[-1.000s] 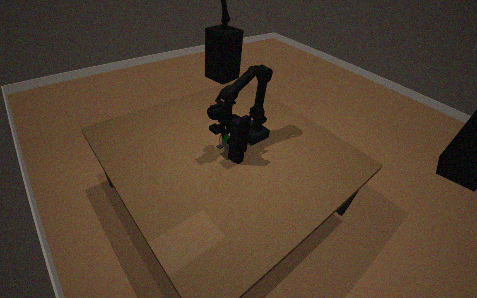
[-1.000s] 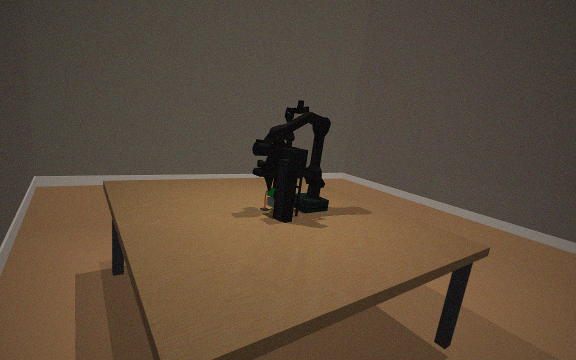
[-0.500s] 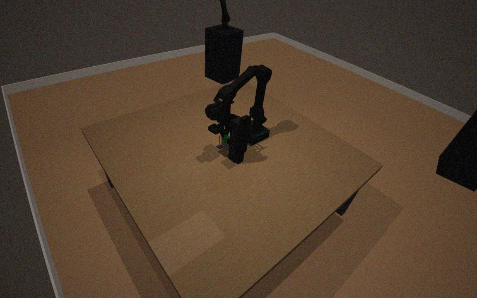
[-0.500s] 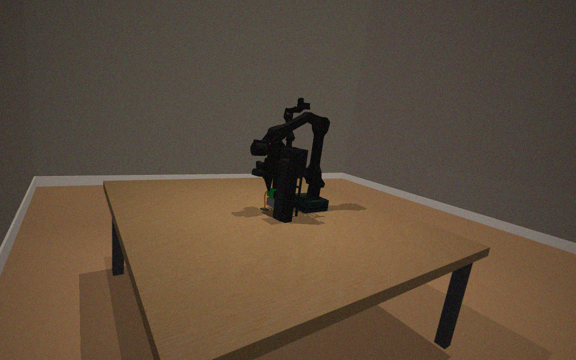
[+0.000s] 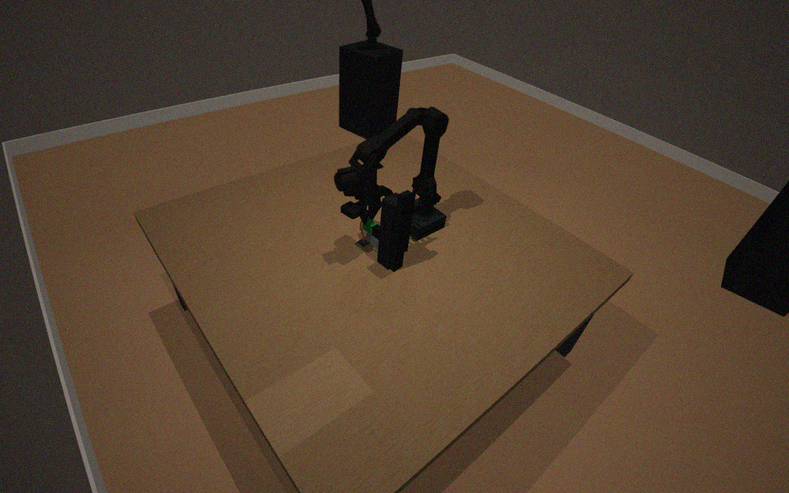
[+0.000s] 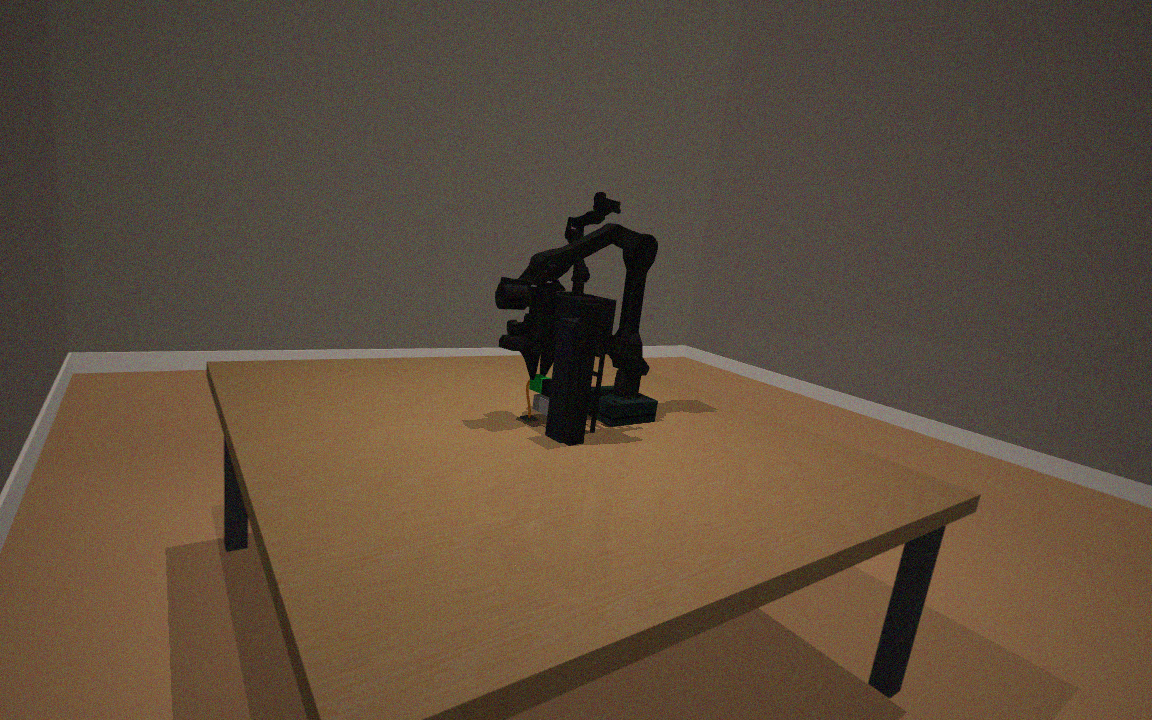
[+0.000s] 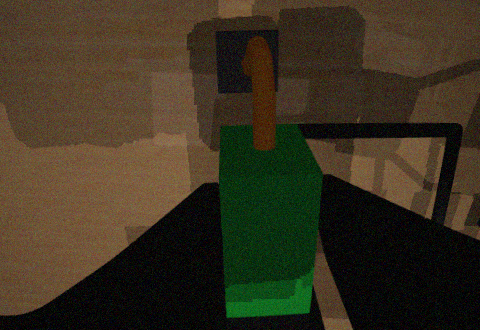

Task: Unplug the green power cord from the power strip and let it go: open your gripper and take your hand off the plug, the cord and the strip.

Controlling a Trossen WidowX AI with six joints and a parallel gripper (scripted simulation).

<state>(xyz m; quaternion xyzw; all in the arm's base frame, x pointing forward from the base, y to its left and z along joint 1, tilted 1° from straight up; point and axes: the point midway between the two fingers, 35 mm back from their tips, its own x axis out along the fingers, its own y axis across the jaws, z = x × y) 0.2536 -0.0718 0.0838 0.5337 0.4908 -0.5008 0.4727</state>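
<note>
The green plug (image 5: pixel 370 226) (image 6: pixel 539 384) (image 7: pixel 270 220) is level, its cord end facing away from the arm's base. My gripper (image 5: pixel 367 222) (image 6: pixel 537 377) (image 7: pixel 267 194) is shut on it from above, a black finger against each long side. The orange-brown cord (image 6: pixel 527 399) (image 7: pixel 265 100) leaves the plug's end and bends down to a small dark square pad (image 6: pixel 524 419) (image 7: pixel 230 65) on the table. A tall dark upright block (image 5: pixel 394 235) (image 6: pixel 567 394), which looks like the strip, stands beside the plug. The plug's far end is hidden, so I cannot tell whether it sits in a socket.
A grey block (image 5: pixel 372 239) (image 6: pixel 541 404) is under the plug. A thin black frame (image 6: pixel 596 394) (image 7: pixel 380 130) stands close by on the wrist view's right. The arm's base (image 5: pixel 428 222) (image 6: pixel 627 408) is behind. Dark pedestals (image 5: pixel 370 92) (image 5: pixel 777 245) stand beyond the table (image 5: pixel 446 343) (image 6: pixel 580 537).
</note>
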